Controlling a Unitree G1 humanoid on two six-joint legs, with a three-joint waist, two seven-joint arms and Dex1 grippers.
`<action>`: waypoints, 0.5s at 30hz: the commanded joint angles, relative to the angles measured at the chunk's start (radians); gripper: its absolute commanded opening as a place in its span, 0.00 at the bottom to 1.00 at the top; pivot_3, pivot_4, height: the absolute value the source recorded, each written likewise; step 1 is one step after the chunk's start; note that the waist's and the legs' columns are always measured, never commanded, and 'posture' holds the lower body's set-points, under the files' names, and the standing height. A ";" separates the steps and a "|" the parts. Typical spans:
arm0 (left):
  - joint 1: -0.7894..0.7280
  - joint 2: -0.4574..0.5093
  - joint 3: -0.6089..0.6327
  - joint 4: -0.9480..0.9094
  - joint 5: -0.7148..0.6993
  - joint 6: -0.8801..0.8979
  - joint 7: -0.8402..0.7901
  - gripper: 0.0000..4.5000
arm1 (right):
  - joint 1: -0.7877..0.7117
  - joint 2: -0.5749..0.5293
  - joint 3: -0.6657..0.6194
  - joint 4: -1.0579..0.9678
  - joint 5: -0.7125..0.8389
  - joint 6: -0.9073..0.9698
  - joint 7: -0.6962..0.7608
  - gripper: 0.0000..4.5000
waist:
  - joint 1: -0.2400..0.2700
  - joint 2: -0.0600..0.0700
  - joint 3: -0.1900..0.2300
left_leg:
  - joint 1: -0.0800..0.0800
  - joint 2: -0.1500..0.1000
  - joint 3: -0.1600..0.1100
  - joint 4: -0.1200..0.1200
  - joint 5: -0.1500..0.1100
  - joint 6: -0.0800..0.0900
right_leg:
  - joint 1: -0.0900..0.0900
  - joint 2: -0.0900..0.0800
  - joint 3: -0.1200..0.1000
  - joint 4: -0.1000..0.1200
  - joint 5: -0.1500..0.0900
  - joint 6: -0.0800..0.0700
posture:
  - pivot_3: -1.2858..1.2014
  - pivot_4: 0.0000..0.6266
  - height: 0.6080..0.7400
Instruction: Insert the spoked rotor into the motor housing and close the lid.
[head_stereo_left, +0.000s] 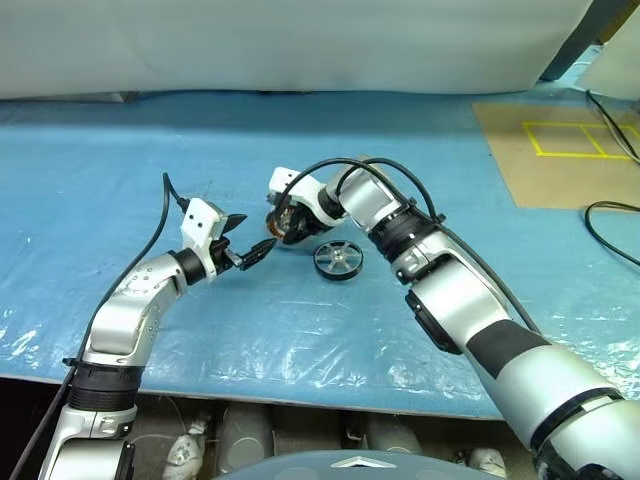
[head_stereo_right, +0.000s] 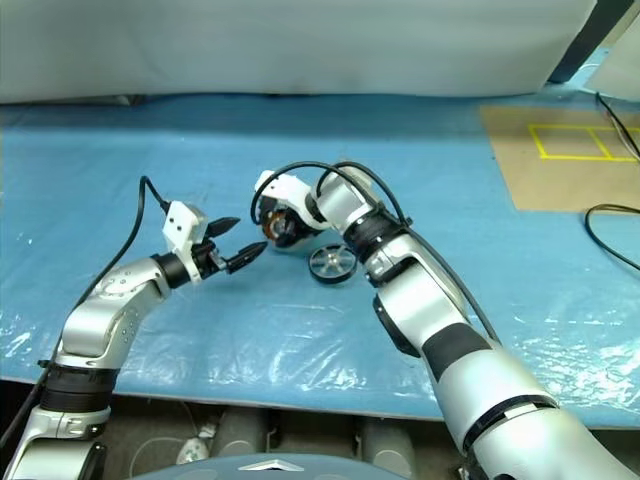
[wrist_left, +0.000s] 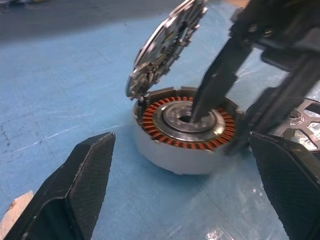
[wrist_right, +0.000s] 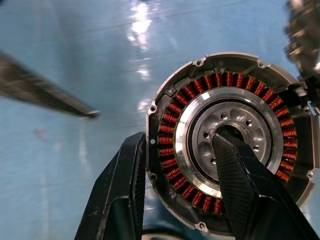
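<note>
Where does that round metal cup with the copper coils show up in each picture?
Left eye view: motor housing, centre, under the right arm's wrist.
Right eye view: centre.
Left wrist view: centre, lid raised.
Right wrist view: centre-right.
Shared landmark: right gripper's fingers straddling its wall.

A crinkled blue plastic sheet (head_stereo_left: 300, 330) covered the table beneath both sets of jaws. Well beyond the right jaws lay a brown board (head_stereo_left: 545, 150) with yellow tape lines (head_stereo_left: 575, 140) and black cables (head_stereo_left: 610, 215).
</note>
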 joint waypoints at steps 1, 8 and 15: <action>0.005 0.015 0.023 -0.029 -0.020 0.002 -0.011 1.00 | 0.009 -0.050 0.025 -0.215 0.054 0.106 0.066 0.37 | 0.001 0.000 0.000 | 0.000 0.000 0.000 0.000 0.000 0.000 | 0.000 0.000 0.000 0.000 0.000 0.000 | 0.52 0.24 1.00; 0.013 0.031 0.019 -0.037 -0.026 0.013 -0.019 1.00 | 0.109 -0.166 0.099 -0.363 0.126 0.237 0.067 0.37 | 0.008 0.000 0.000 | 0.001 0.000 0.000 0.000 0.000 -0.001 | 0.001 0.000 0.000 0.000 0.000 0.000 | 0.52 0.24 1.00; 0.000 0.040 0.018 -0.029 -0.029 0.020 -0.030 1.00 | 0.126 -0.127 0.099 -0.320 0.176 0.248 -0.026 0.37 | 0.012 0.000 0.000 | 0.008 0.000 0.001 0.000 -0.002 -0.004 | 0.006 0.000 0.002 0.000 -0.002 -0.003 | 0.52 0.24 1.00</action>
